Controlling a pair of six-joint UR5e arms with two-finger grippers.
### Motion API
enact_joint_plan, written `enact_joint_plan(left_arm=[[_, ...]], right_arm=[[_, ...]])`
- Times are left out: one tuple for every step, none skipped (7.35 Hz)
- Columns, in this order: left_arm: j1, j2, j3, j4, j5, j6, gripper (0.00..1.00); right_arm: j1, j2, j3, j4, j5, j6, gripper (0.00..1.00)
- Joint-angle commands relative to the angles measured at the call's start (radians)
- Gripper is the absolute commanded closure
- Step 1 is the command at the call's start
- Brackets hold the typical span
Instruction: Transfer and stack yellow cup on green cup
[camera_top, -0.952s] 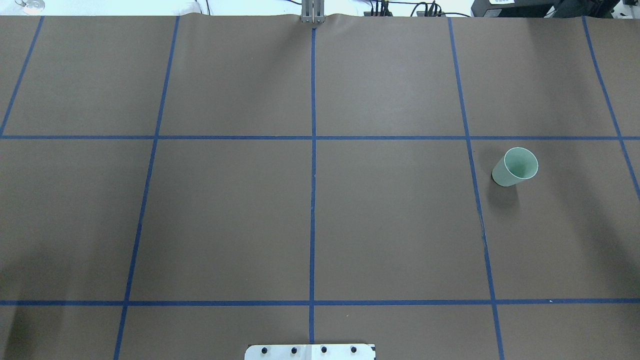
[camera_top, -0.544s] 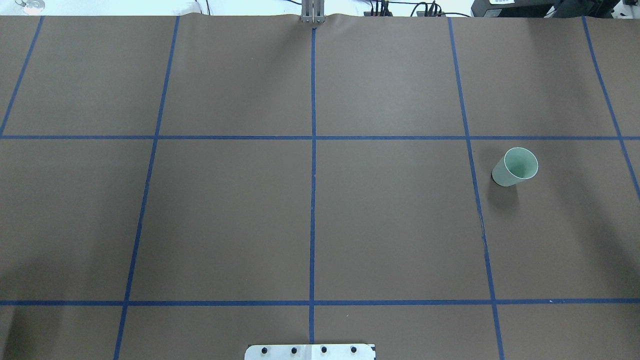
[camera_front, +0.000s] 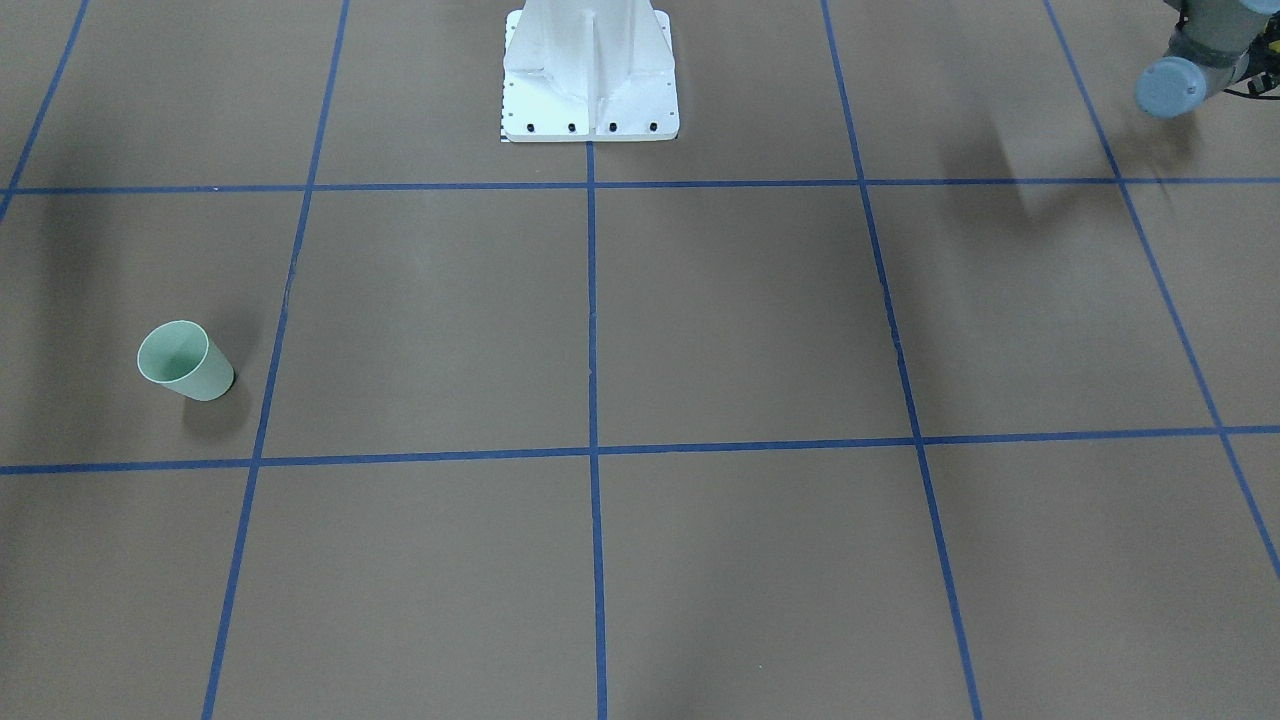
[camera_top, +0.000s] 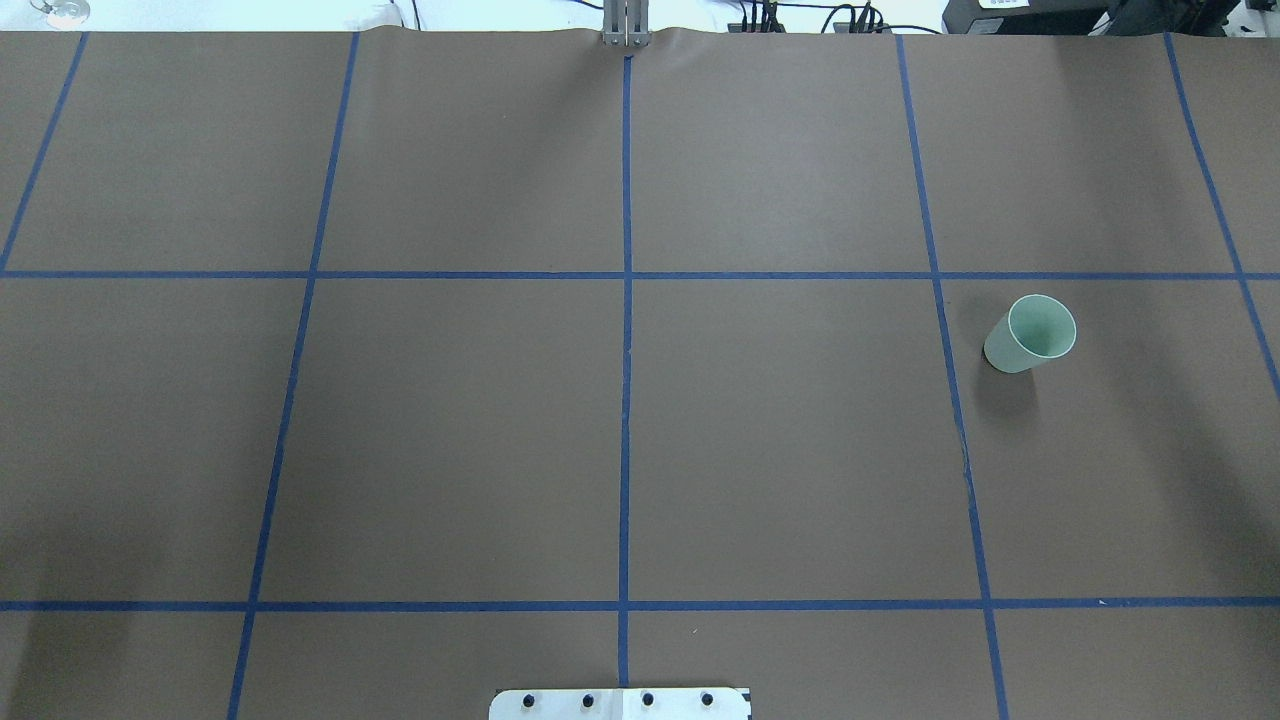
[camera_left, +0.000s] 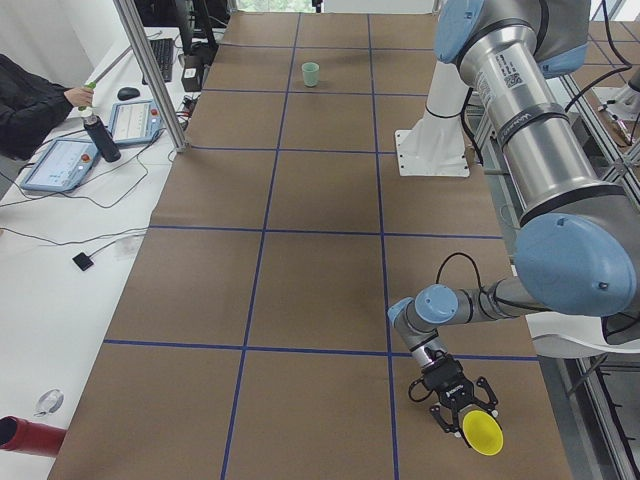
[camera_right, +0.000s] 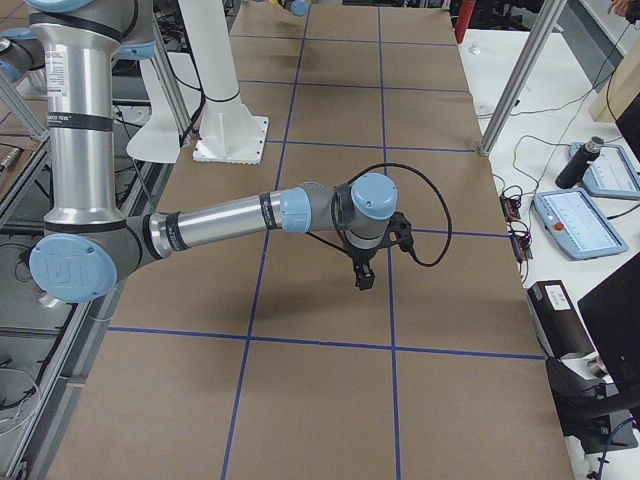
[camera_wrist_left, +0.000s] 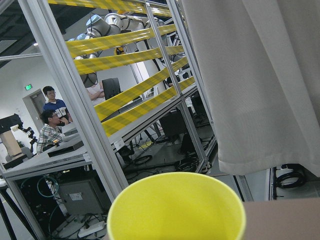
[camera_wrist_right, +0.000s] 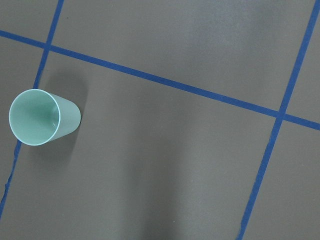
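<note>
Exterior left: cups well apart

Far down the table (camera_left: 320, 200), green cup (camera_left: 311, 74) stands upright. Near end: left gripper (camera_left: 465, 412) with tilted yellow cup (camera_left: 484, 436); cannot tell finger grip. Right gripper (camera_right: 364, 280) above table, fingers likewise unclear.

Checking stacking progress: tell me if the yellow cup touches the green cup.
Apart. The exterior left view shows the yellow cup at the near end, the green cup at the far end.

Brown table mat (camera_top: 450, 430) with blue tape grid (camera_top: 625, 400), white side desk (camera_left: 40, 290) — tablets (camera_left: 60, 163), aluminium posts (camera_left: 150, 70)
</note>
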Motion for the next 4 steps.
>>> enact_joint_plan(left_arm=[[-0.14,0.029,-0.067,0.025,0.097,0.209,1.0],[-0.214,0.011,-0.093,0.03,0.171,0.302,1.0],[-0.291,-0.017,-0.129,0.054,0.246,0.405,1.0],[-0.405,-0.111,-0.15,0.121,0.335,0.523,1.0]], right_arm=[[0.0,0.005,0.005,0.0,0.01,0.013,0.01],[0.0,0.007,0.005,0.003,0.01,0.036,0.01],[0.0,0.007,0.006,0.005,0.013,0.038,0.01],[0.0,0.016,0.006,0.005,0.013,0.04,0.01]])
